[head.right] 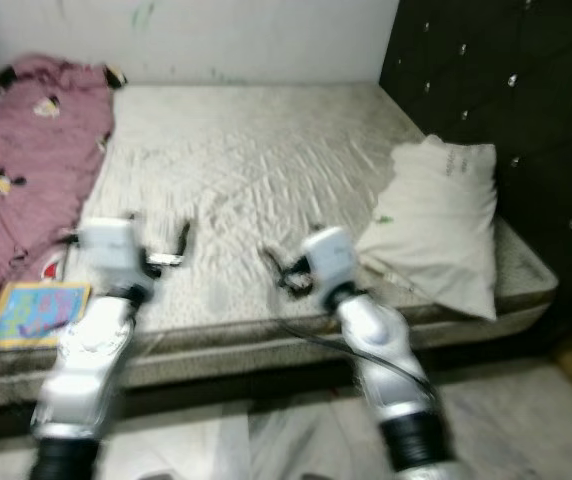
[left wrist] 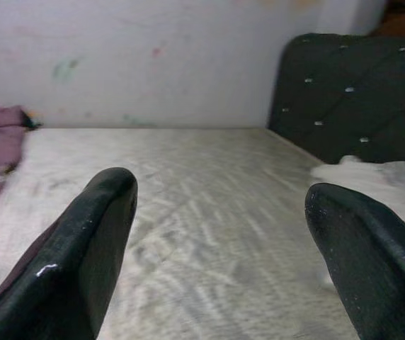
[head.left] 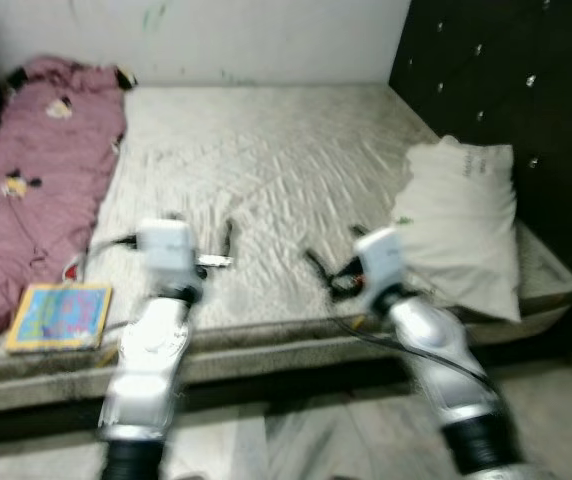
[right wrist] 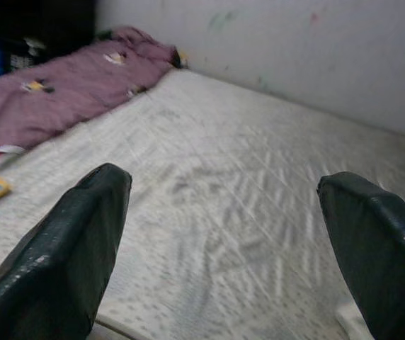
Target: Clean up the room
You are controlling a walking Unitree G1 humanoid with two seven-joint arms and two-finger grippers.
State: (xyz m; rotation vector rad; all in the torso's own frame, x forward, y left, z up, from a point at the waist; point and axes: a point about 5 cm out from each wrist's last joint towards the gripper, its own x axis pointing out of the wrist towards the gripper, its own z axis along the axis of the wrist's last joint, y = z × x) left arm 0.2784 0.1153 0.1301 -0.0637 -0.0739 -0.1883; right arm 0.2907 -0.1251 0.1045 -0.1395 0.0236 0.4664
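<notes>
Bed [head.left: 266, 170] ahead, bare pale mattress, quilted and creased, running back to a white wall [head.left: 216, 35] marked with faint green smudges. Dark tufted headboard [head.left: 506, 80] with shiny studs along the robot's right side. White pillow [head.left: 461, 225] lying on the mattress against that headboard, its lower end hanging over the near edge. Mauve blanket [head.left: 36, 170] with small cartoon prints stretched along the left side of the mattress, bunched at the far corner by the wall. Colourful book [head.left: 59, 316], yellow-edged with a blue cover, flat at the near left corner, touching the blanket's near end. Both silver arms raised over the near edge of the mattress, somewhat blurred. Left gripper [head.left: 206, 245] over the mattress right of the book, well apart from it; fingers [left wrist: 82, 262] spread wide in the left wrist view, nothing between them but creased mattress. Right gripper [head.left: 331, 270] over the mattress just left of the pillow, near it; whether touching, cannot tell through the blur. Fingers [right wrist: 68, 262] wide apart in the right wrist view too, holding nothing, mattress between them, blanket and a corner of the book off to one side. Black cable looping over the right arm. Pale floor [head.left: 296, 440] below the bed's near edge.
</notes>
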